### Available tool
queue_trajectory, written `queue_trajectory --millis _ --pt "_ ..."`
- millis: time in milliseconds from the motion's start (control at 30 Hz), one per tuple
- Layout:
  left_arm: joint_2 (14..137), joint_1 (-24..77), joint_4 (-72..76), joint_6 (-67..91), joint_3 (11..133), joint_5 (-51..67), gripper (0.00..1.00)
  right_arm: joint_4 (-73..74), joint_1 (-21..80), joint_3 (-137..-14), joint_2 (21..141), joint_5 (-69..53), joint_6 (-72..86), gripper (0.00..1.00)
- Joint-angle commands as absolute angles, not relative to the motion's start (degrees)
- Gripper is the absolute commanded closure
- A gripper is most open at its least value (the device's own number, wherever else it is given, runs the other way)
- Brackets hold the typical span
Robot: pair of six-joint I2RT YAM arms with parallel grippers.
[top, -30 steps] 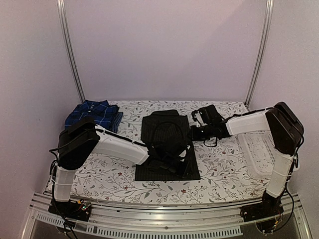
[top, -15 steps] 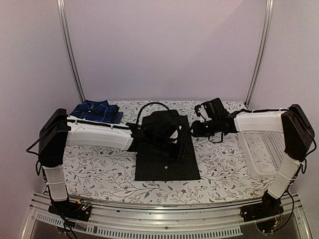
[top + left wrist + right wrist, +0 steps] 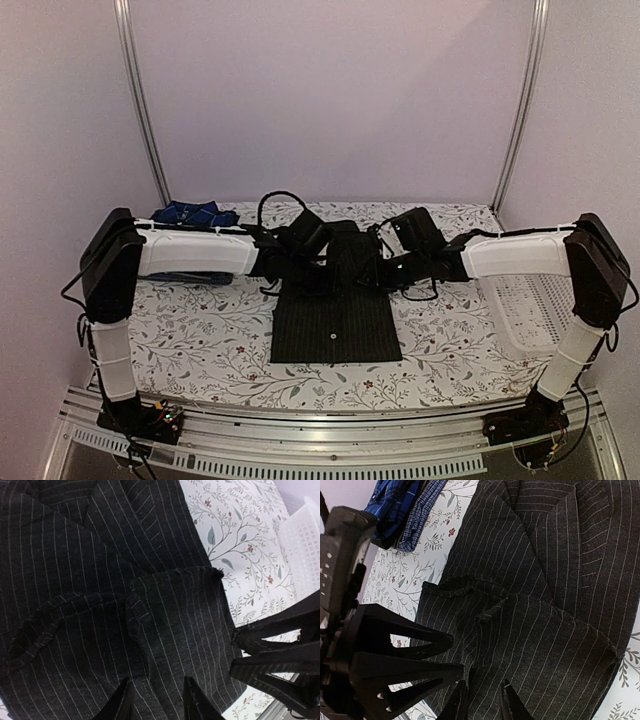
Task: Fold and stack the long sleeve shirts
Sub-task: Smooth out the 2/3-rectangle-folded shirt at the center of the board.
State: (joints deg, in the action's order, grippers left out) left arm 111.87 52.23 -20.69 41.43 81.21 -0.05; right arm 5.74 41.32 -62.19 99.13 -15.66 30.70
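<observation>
Tablecloth [image 3: 200, 340] with a floral print covers the table. Mid-table lies the black pinstriped shirt [image 3: 335, 320], folded; the white mesh basket [image 3: 530, 300] sits right, the blue plaid shirt [image 3: 190, 213] far left. Over the black shirt's far end, the left gripper [image 3: 157, 700] and right gripper [image 3: 481, 700] each have their jaws parted, grasping nothing.

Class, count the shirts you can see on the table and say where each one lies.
2. The black pinstriped shirt lies at the table's centre between both arms. The blue plaid shirt lies folded at the far left, partly behind the left arm, so more could be hidden there.
</observation>
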Motion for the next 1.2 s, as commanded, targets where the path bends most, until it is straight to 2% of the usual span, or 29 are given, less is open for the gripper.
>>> queue_trajectory --millis 0,233,467,733,967,1167 --pt "114.3 52.7 -25.1 40.9 83.0 -0.8 0.66 1.8 41.0 -61.4 101.5 -18.6 34.9 0.79" --pt "116.4 54.0 -26.1 40.1 83.3 -1.9 0.6 0.5 41.0 -61.1 103.1 -19.8 36.6 0.79" --pt "118.4 54.9 -28.1 39.6 84.8 -3.3 0.6 -2.1 41.0 -61.8 105.4 -21.1 37.5 0.78" --pt "117.8 54.9 -30.5 40.1 85.0 -7.8 0.67 -2.8 41.0 -63.2 108.4 -22.3 37.8 0.78" --pt "116.2 54.5 -29.4 41.1 83.2 -8.0 0.81 -2.9 41.2 -64.1 110.4 -22.9 37.5 0.78" --pt "115.1 54.2 -28.1 42.0 81.7 -7.6 0.86 -3.0 41.5 -64.7 111.6 -23.2 37.1 0.78"
